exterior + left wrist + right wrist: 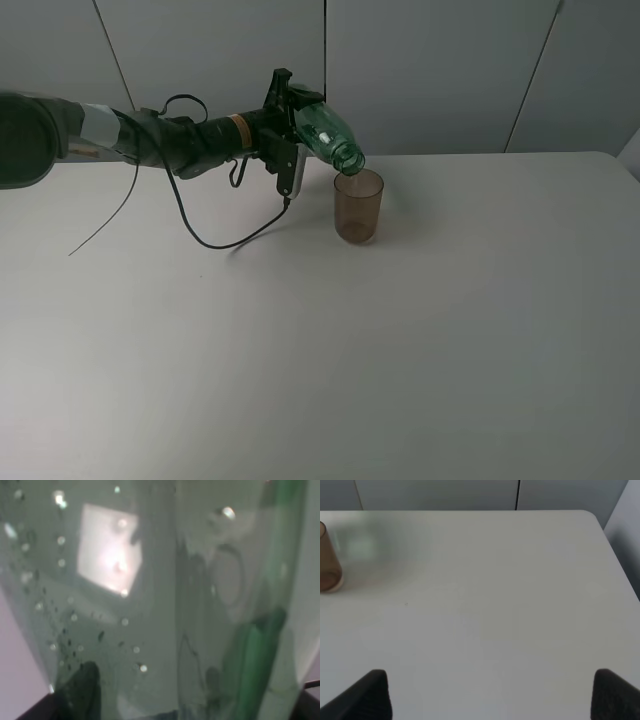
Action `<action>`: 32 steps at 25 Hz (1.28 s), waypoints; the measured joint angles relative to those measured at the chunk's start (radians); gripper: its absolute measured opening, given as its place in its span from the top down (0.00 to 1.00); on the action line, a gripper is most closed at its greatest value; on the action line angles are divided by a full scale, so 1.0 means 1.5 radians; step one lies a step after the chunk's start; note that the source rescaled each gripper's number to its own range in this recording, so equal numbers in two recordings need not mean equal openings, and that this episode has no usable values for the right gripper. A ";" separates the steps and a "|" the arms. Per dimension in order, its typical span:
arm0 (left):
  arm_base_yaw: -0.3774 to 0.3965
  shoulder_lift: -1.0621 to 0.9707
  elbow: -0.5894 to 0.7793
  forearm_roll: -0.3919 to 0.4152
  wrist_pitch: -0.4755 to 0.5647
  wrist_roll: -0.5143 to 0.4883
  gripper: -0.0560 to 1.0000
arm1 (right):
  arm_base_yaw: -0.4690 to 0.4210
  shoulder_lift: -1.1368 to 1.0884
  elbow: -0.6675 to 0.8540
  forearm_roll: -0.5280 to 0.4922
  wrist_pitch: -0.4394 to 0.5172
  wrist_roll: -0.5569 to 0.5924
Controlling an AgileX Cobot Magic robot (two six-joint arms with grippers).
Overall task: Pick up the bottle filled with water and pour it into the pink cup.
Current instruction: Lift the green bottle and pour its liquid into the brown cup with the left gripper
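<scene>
In the exterior high view my left gripper (296,118) is shut on the base end of the green-tinted bottle (330,135). The bottle is tipped over, its open neck pointing down at the rim of the pink cup (358,207), which stands upright on the table. In the left wrist view the bottle (160,600) fills the picture, with droplets on its wall and one dark finger (75,690) at its edge. The right wrist view shows the cup (327,560) far off, and my right gripper (490,695) stands open with nothing in it.
The white table (400,350) carries only the cup. A black cable (215,240) hangs from the left arm and loops onto the table left of the cup. Grey wall panels stand behind the table's far edge.
</scene>
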 joint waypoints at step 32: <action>0.004 -0.012 0.000 0.011 -0.001 0.013 0.93 | 0.000 0.000 0.000 0.000 0.000 0.000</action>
